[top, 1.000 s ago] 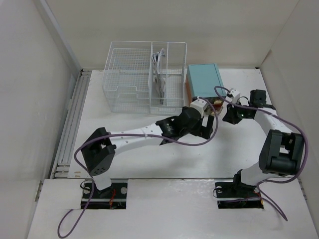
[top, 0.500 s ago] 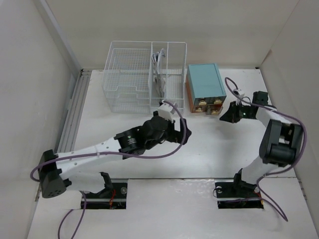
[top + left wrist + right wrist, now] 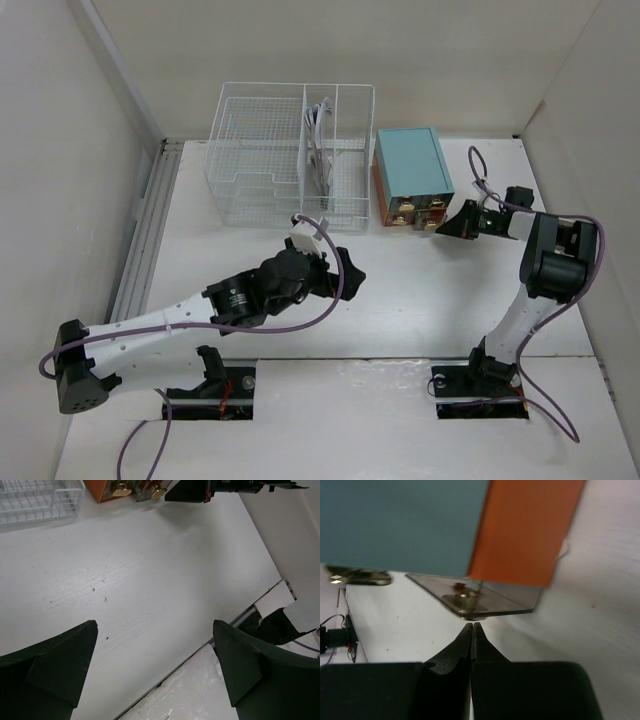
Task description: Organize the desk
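The white desk [image 3: 420, 300] carries a teal box [image 3: 410, 162] with orange-brown sides and brass-knobbed drawers [image 3: 420, 212]. My right gripper [image 3: 443, 229] is shut and empty. Its tips [image 3: 471, 625] sit just in front of a lower right drawer [image 3: 485, 600] that stands slightly out, close to its brass knob [image 3: 465, 599]; I cannot tell if they touch. My left gripper [image 3: 347, 275] is open and empty, hovering over the bare desk [image 3: 150, 570] at the middle, well away from the box.
A white wire-mesh basket organizer [image 3: 290, 150] stands at the back left of the box, with cables in its middle slot. The desk's near edge and a metal strip [image 3: 235, 620] show under my left gripper. Walls close in at left, back and right.
My left arm has drawn back from the box's drawers toward the near left. My right gripper has moved lower at the drawer front.
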You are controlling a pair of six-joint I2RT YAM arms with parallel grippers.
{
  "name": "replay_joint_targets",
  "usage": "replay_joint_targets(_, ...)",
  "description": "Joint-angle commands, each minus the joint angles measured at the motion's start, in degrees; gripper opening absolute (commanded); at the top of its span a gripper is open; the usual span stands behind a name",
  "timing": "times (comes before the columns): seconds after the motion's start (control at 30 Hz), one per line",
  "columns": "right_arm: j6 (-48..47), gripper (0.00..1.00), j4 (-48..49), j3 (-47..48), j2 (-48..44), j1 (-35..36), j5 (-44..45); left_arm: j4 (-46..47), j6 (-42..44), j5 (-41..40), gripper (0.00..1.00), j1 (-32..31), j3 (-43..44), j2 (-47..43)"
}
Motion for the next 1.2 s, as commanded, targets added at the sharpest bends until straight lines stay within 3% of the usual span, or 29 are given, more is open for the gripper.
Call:
replay_joint_targets(0.0, 6.71, 0.00, 9.31, 2.45, 2.27, 0.07, 1.16, 1.92, -1.94, -0.89, 1.00, -0.34, -0.92, -0.37)
replay_joint_targets(0.5, 13.14, 0.00, 16.72, 5.54, 5.62, 1.21, 1.27, 2.54, -3.71, -0.89, 1.00, -0.34, -3.91, -2.57)
replay_joint_targets(0.57, 9.12, 0.00, 12.88, 4.03, 2.72, 1.21, 0.65, 2.54, -3.71, -0.36, 1.00, -0.34, -3.91, -2.57)
replay_joint_targets(0.83, -18.21, 0.00, -24.44, 1.40, -5.81, -2.12, 0.12, 4.11, -3.18, 2.27, 1.00, -0.34, -4.44, -2.39)
replay_joint_targets(0.93, -26.63, 0.01, -30.45, 5.06, -10.55, -3.89, -0.41, 4.12, -0.82, 2.80, 1.00, -0.34, -2.42, 0.15)
replay_joint_targets(1.03, -30.44, 0.14, -34.94, 9.55, -15.72, -3.01, 3.61, 2.63, 2.08, 1.50, 1.00, -0.34, -0.14, 0.86)
replay_joint_targets(1.13, -33.62, 0.50, -35.50, 13.17, -25.18, 1.03, 11.34, 0.52, 7.25, -4.11, 1.00, -0.34, 3.64, 3.22)
replay_joint_targets(1.17, -31.27, 0.69, -27.22, 12.13, -29.50, 4.00, 20.16, -0.18, 8.50, -5.71, 1.00, -0.34, 5.04, 3.76)
